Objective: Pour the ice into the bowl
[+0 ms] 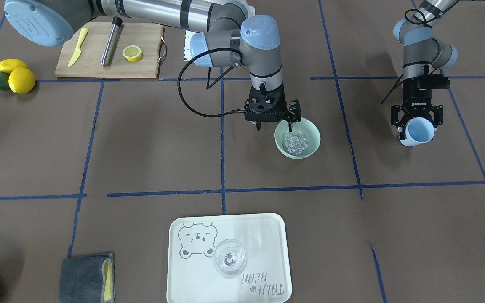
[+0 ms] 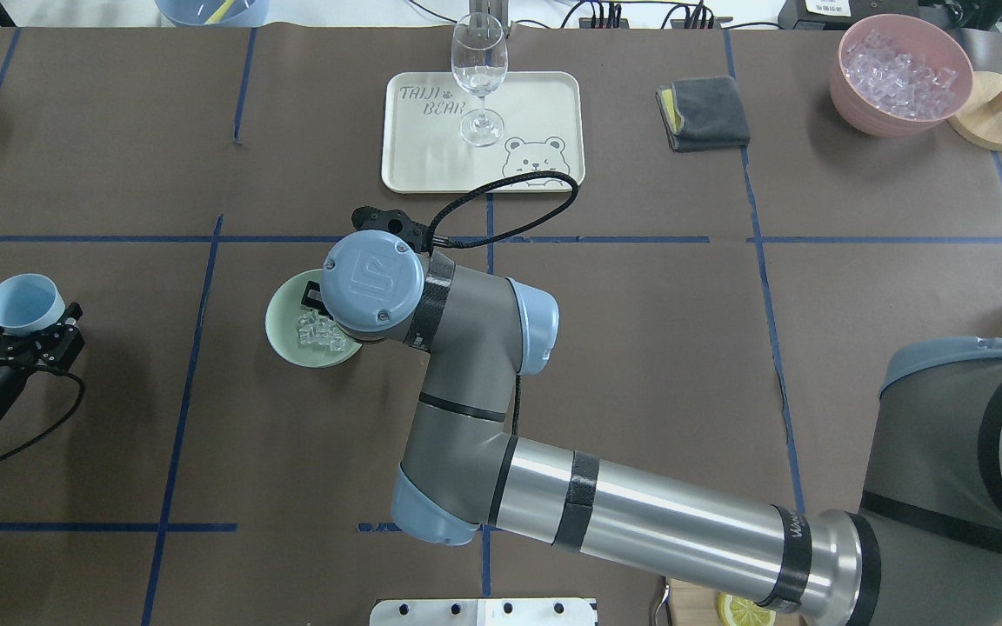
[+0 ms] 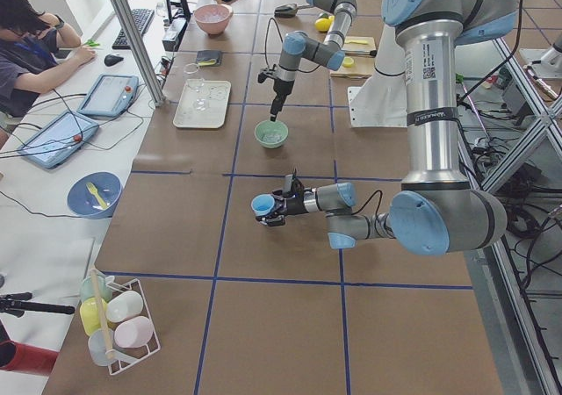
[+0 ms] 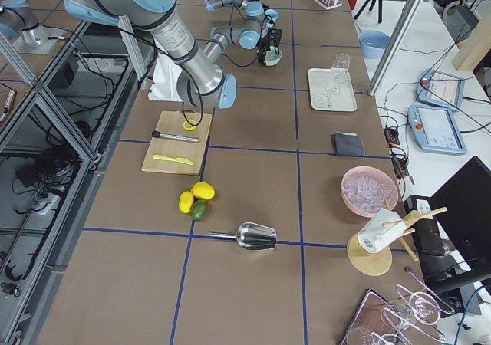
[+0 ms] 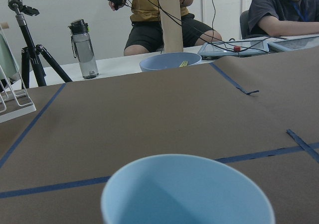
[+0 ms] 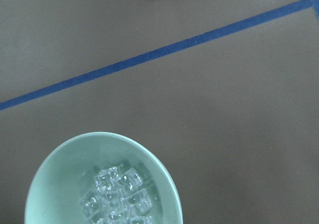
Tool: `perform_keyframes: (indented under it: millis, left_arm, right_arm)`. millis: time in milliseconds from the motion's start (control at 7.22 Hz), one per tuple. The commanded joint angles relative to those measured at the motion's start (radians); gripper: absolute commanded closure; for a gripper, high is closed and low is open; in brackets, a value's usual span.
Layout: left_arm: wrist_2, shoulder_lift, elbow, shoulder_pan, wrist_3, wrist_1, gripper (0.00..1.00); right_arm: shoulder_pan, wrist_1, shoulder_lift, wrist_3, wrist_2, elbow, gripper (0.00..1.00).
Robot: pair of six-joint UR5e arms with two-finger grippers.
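Note:
The pale mint-green bowl [image 1: 298,155] stands on the table near its middle, with a small heap of clear ice [image 1: 295,142] cubes in it. It also shows in the overhead view [image 2: 282,317] and the right wrist view [image 6: 55,184], where the ice [image 6: 117,199] lies at the bottom. My right gripper [image 1: 275,125] hangs open at the bowl's rim, one finger over the bowl and one outside it. My left gripper [image 1: 417,122] is around a light blue cup [image 1: 418,131], held tilted above the table, far from the bowl. The cup [image 5: 189,194] looks empty.
A pale tray [image 1: 267,235] holds a clear wine glass [image 1: 230,257]. A pink container [image 2: 897,74] of ice and a grey cloth [image 2: 703,113] lie at the far side. A cutting board [image 1: 107,50] with a lemon half and lemons [image 1: 15,75] lie near my base.

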Motion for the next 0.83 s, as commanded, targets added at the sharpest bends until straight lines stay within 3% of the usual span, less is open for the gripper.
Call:
perform_keyframes:
  millis: [0,138,692]
  left_arm:
    - [-0.01,-0.001,0.001,-0.01,0.008,-0.003,0.06]
    - [-0.019,0.001,0.0,-0.011,0.008,-0.003,0.01]
    - [-0.021,0.01,0.001,-0.011,0.009,-0.006,0.0]
  right_arm:
    - [0.0,0.0,0.004,-0.002,0.0,-0.002,0.0]
    - [0.0,0.0,0.004,0.0,0.0,-0.002,0.0]
    - [0.0,0.0,0.004,0.0,0.0,-0.002,0.0]
